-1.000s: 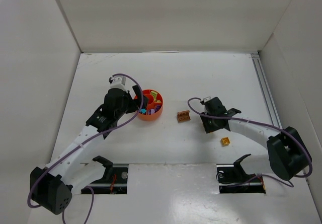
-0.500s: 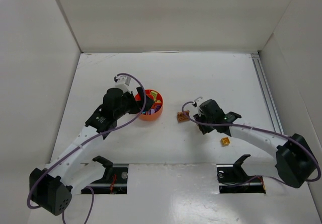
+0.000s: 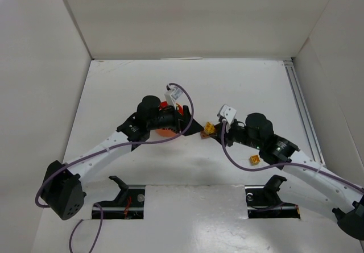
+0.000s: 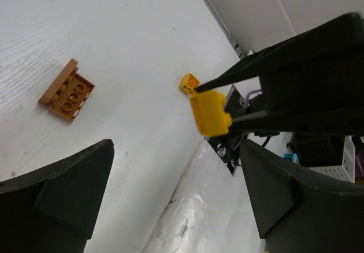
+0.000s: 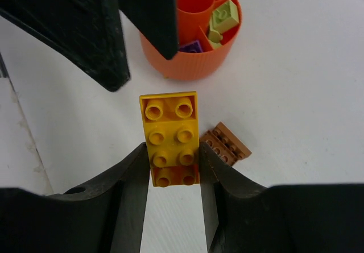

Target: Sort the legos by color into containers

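Note:
My right gripper [image 5: 170, 157] is shut on an orange-yellow lego [image 5: 170, 135] and holds it off the table, studs towards the camera; it also shows in the top view [image 3: 209, 128]. A brown lego [image 5: 228, 145] lies just beside it on the table. The orange dish [image 5: 196, 59] holds pale yellow-green legos [image 5: 223, 15] and a purple one [image 5: 191, 47]. In the top view the dish [image 3: 166, 132] is mostly hidden under my left arm. My left gripper [image 3: 193, 129] is open and empty, facing the held lego [image 4: 210, 113] between the dish and the right gripper.
A small orange-yellow lego [image 3: 255, 160] lies on the table by the right forearm and shows in the left wrist view [image 4: 189, 82]. The brown lego [image 4: 67, 91] lies with its hollow underside showing. White walls enclose the table on three sides.
My left gripper has swung right from beside the dish to face the right gripper. My right gripper has moved left to the brown lego and now holds an orange-yellow lego.

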Controlling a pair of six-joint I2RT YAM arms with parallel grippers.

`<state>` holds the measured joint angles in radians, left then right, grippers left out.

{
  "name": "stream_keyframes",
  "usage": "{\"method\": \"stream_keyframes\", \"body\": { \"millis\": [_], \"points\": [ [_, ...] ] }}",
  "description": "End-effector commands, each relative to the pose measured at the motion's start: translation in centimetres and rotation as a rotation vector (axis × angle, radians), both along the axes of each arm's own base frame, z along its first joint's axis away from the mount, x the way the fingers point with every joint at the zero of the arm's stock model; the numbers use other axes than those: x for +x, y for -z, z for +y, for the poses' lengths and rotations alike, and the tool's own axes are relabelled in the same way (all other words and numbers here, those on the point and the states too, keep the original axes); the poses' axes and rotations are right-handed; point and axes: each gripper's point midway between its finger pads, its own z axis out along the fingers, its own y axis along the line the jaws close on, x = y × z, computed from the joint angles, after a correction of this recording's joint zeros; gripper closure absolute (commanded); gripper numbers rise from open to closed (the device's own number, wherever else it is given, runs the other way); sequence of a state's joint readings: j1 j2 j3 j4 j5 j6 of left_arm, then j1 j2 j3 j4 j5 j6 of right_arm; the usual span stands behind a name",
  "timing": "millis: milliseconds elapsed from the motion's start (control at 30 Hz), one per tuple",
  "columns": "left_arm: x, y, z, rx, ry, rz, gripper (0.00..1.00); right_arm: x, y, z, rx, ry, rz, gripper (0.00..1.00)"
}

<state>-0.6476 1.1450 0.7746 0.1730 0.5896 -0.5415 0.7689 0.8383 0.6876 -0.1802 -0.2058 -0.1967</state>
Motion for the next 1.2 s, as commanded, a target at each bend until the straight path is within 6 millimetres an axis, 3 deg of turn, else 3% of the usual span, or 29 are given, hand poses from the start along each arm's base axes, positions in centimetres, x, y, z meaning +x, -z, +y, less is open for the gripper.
{"method": "stream_keyframes", "body": {
  "millis": [0,167,300,333,400,600,833,867,933,1033,1100,1167],
  "points": [
    [1.0,-5.5,-1.4,-0.099,-0.021,-0.128,0.10,-0.8,-3.9,1.9,0.078,-0.109,-0.107,0.81],
    [0.5,-6.2,-2.3,-0.131,-0.004,-0.141,0.17,-1.1,-4.8,2.3,0.090,-0.117,-0.122,0.81],
    [0.0,-4.6,-3.4,-0.069,0.005,-0.119,0.25,-0.8,-5.5,2.3,0.100,-0.106,-0.137,0.81],
    [0.0,-5.2,-3.8,-0.067,0.002,-0.123,0.27,-0.8,-5.7,2.3,0.106,-0.106,-0.143,0.81],
    [-0.3,-4.5,-4.4,-0.024,0.002,-0.129,0.30,-0.6,-5.9,2.5,0.108,-0.106,-0.145,0.81],
    [-0.3,-4.0,-5.2,-0.009,0.014,-0.115,0.64,-0.8,-6.2,2.4,0.117,-0.101,-0.145,0.81],
    [-0.9,-5.2,-4.7,-0.035,0.022,-0.136,0.92,-0.1,-6.6,1.3,0.123,-0.022,-0.163,0.81],
    [-0.7,-5.2,-4.6,-0.032,0.008,-0.139,1.00,-0.1,-6.4,1.3,0.116,-0.022,-0.157,0.74],
    [-0.6,-5.0,-4.2,-0.016,-0.010,-0.131,1.00,0.0,-5.5,1.4,0.095,-0.023,-0.136,0.65],
    [0.5,-5.5,-3.5,0.012,-0.084,-0.136,1.00,0.1,-6.1,1.6,0.101,-0.021,-0.130,0.44],
    [1.8,-4.8,-2.1,0.092,-0.183,-0.143,1.00,0.2,-6.0,1.7,0.094,-0.021,-0.124,0.25],
    [3.0,-5.2,-0.7,0.144,-0.275,-0.159,1.00,0.3,-6.0,1.7,0.087,-0.021,-0.116,0.15]
  ]
}}
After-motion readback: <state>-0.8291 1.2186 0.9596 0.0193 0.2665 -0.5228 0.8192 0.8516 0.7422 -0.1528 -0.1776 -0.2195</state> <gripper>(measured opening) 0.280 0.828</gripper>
